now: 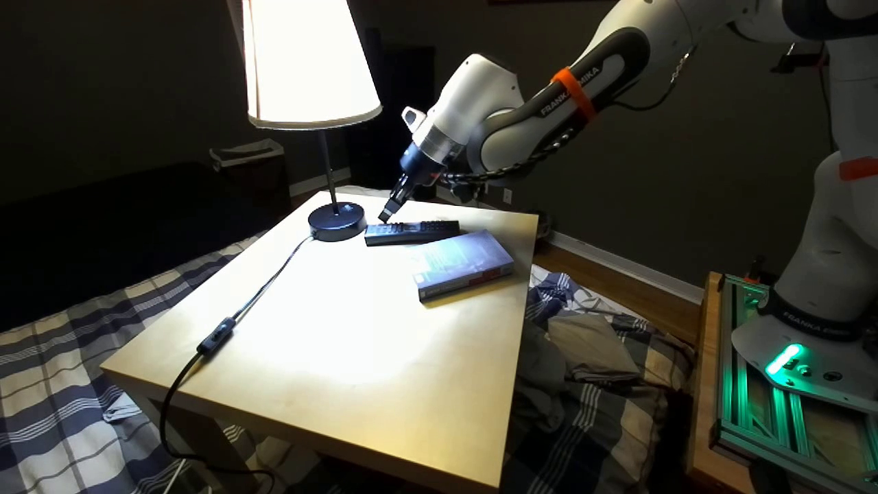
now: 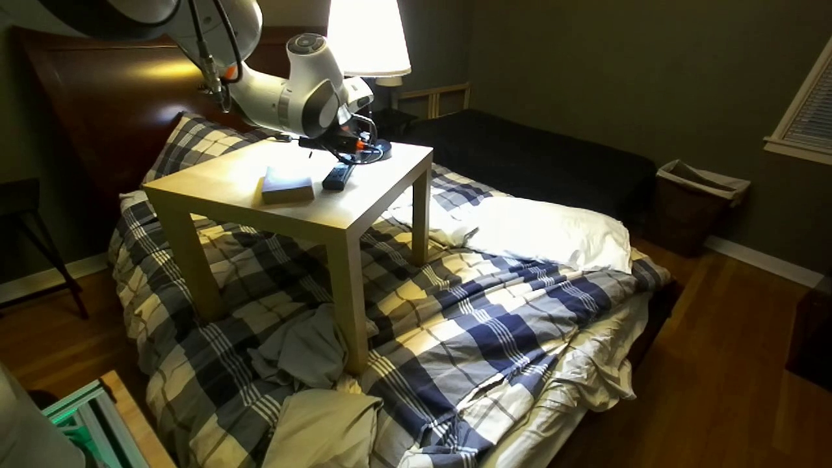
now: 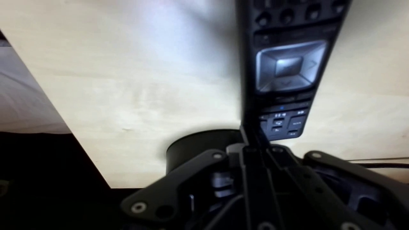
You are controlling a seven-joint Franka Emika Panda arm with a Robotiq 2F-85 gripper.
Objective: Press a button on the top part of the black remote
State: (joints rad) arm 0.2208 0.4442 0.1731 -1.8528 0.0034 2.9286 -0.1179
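Note:
The black remote (image 1: 413, 233) lies flat on the light wooden table (image 1: 439, 384). It also shows in an exterior view (image 2: 338, 177), and the wrist view shows its silver square pad and several buttons (image 3: 290, 68). My gripper (image 1: 385, 214) has its fingers together with nothing between them, pointing down at the remote's end by the lamp base. In the wrist view the fingertips (image 3: 254, 126) overlap the remote's left edge, beside the small white-marked buttons, and hide part of that corner. I cannot tell whether they touch it.
The lamp's round dark base (image 1: 337, 221) stands close to the remote and gripper, with its shade (image 1: 309, 68) beside the arm. A blue-grey box (image 1: 465, 261) lies next to the remote. A lamp cord with a switch (image 1: 217, 335) crosses the table.

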